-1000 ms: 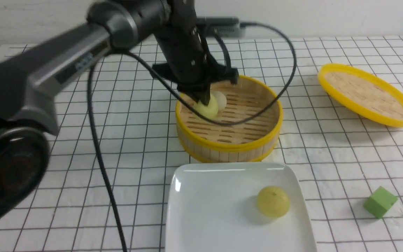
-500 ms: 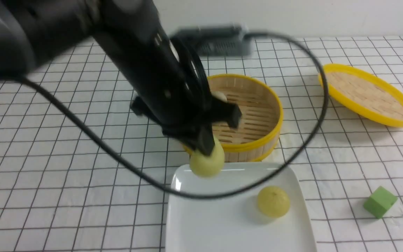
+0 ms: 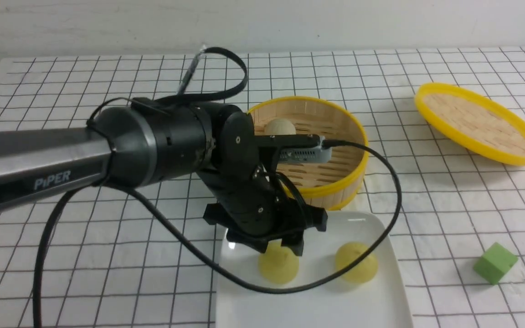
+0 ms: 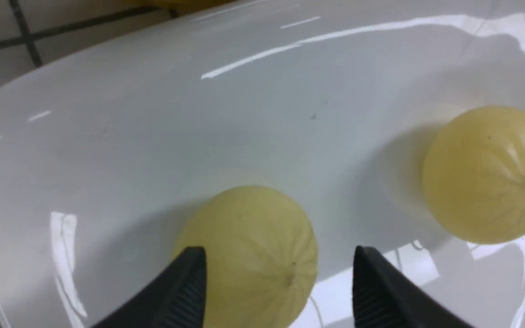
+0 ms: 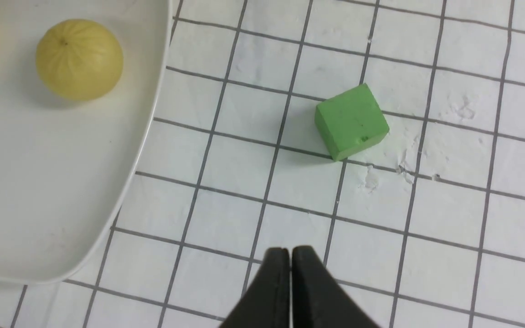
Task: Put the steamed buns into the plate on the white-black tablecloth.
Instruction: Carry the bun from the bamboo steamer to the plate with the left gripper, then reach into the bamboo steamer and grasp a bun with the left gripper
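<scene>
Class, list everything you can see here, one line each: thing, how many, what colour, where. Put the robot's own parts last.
yellow steamed buns: two, pale yellow, on the plate
beige steamed bun: one, beige-white, in the bamboo steamer
plate: one, glossy white, in front of the steamer
bamboo steamer: one, tan with yellow rims, behind the plate
steamer lid: one, tan with yellow rim, right of the steamer
cube: one, green, right of the plate
checked tablecloth: one, white with black lines, under everything
left arm and claw: one, black and grey, claw open at the left bun
right claw: one, black, above the tablecloth
</scene>
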Robot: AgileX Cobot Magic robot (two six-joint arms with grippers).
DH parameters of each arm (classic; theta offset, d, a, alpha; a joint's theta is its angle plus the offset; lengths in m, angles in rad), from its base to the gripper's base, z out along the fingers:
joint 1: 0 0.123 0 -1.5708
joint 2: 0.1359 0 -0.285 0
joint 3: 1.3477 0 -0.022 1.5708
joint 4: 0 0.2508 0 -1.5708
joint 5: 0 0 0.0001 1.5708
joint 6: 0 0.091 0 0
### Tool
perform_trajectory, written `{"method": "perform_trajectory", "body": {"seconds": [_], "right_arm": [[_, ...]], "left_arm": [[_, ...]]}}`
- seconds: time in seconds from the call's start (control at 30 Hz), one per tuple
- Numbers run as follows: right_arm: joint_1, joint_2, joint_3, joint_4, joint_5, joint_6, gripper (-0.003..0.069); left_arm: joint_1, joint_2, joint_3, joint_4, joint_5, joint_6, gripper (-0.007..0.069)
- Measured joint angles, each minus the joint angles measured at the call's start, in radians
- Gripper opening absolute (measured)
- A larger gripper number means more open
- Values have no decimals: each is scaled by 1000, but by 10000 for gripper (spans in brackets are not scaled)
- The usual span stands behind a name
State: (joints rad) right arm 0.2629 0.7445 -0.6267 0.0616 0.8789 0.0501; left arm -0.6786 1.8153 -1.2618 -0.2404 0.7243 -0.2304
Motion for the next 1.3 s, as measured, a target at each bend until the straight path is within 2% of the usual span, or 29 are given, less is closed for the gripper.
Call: {"method": "perform_trajectory", "body": {"seconds": [0.07,0.17,0.23,0.27,0.37,0.47,0.57,0.7,0.77,0.8,0.87,0.9,1.0,1.07,1.17,1.23,1.3], "right_arm": [[0,0,0,0,0,0,28],[0,0,0,0,-1,0,33],[0,0,0,0,-4,0,35],[0,0,0,0,-9,0,36],[0,0,0,0,-11,0,39],[0,-1,0,0,-11,0,41],[0,-1,0,0,-11,0,44],[0,-1,0,0,-11,0,48],[0,-1,0,0,-11,0,51],[0,-1,0,0,-11,0,51],[0,-1,0,0,-11,0,55],[0,-1,0,0,-11,0,55],[0,-1,0,0,-13,0,59],[0,-1,0,0,-17,0,62],[0,-1,0,0,-24,0,64],[0,-1,0,0,-27,0,69],[0,-1,0,0,-29,0,71]], "left_arm": [[0,0,-45,11,24,-1,503],[0,0,-135,36,50,-15,487],[0,5,-220,75,78,-36,421],[3,23,-320,113,124,-55,307],[26,93,-498,164,218,-74,92],[72,191,-659,168,301,-91,15],[117,281,-782,164,352,-100,19],[154,389,-923,163,377,-104,99],[159,450,-995,172,375,-96,204],[159,454,-999,172,375,-96,213],[158,507,-1037,187,361,-86,334],[158,510,-1038,187,356,-85,342],[158,559,-1043,220,296,-82,442],[158,582,-1044,251,252,-82,472],[158,605,-1044,273,227,-82,458],[158,618,-1044,279,232,-82,358],[158,617,-1046,273,250,-82,211]]}}
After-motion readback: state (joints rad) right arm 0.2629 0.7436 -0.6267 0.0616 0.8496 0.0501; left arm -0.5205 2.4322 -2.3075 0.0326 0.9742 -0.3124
